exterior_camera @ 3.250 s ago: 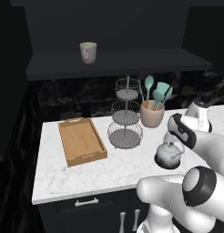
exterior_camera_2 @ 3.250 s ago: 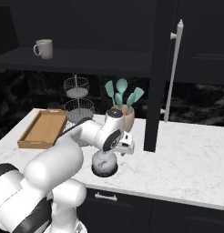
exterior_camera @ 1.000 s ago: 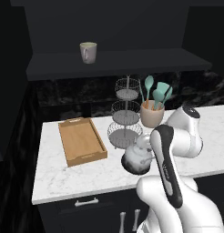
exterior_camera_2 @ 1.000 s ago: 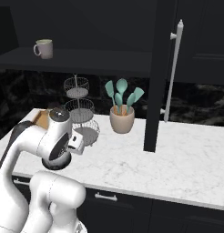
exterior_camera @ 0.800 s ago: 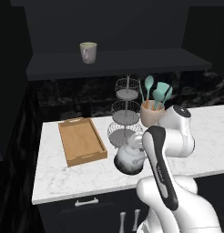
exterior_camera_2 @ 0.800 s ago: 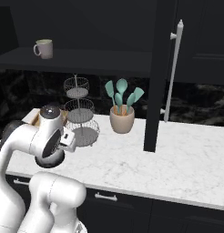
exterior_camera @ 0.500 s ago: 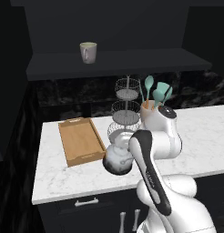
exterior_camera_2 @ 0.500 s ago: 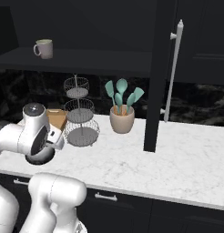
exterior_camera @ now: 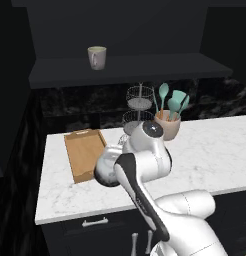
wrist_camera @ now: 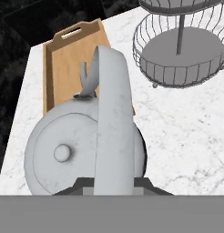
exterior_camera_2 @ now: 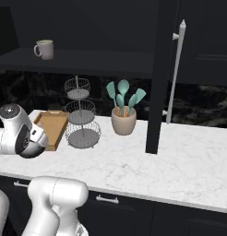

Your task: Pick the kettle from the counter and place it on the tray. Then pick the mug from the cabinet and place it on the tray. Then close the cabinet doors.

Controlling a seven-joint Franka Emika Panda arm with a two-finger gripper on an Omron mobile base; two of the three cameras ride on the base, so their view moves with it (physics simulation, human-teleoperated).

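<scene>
The gripper (wrist_camera: 113,183) is clamped on the arched handle of the kettle (wrist_camera: 84,143), its two dark tips just showing either side of the handle band at the bottom of the hand view. The kettle hangs below the hand, clear of the counter (wrist_camera: 186,132), its lid knob facing the camera and its curved spout pointing toward the tray (wrist_camera: 70,61). In the left base view the kettle (exterior_camera: 109,167) sits beside the near right corner of the tray (exterior_camera: 84,155); most of the wooden floor lies beyond it

To do this step well, I judge the hand should carry the kettle further over the tray until the whole round body is inside the raised rim, nearer the middle than the corner, then lower it level so the base lands flat and not on the rim. Opening the jaws only once the weight rests should keep it from tipping. The wire tiered stand (wrist_camera: 180,50) is just beside the tray's right side, so the path should keep away from it

The mug (exterior_camera: 97,57) waits on the shelf of the open cabinet (exterior_camera: 130,67), and one of the cabinet doors (exterior_camera_2: 198,64) stands edge-on with its long silver handle. A tan crock (exterior_camera_2: 123,120) of teal utensils sits on the counter

No brand, label or writing is readable anywhere
</scene>
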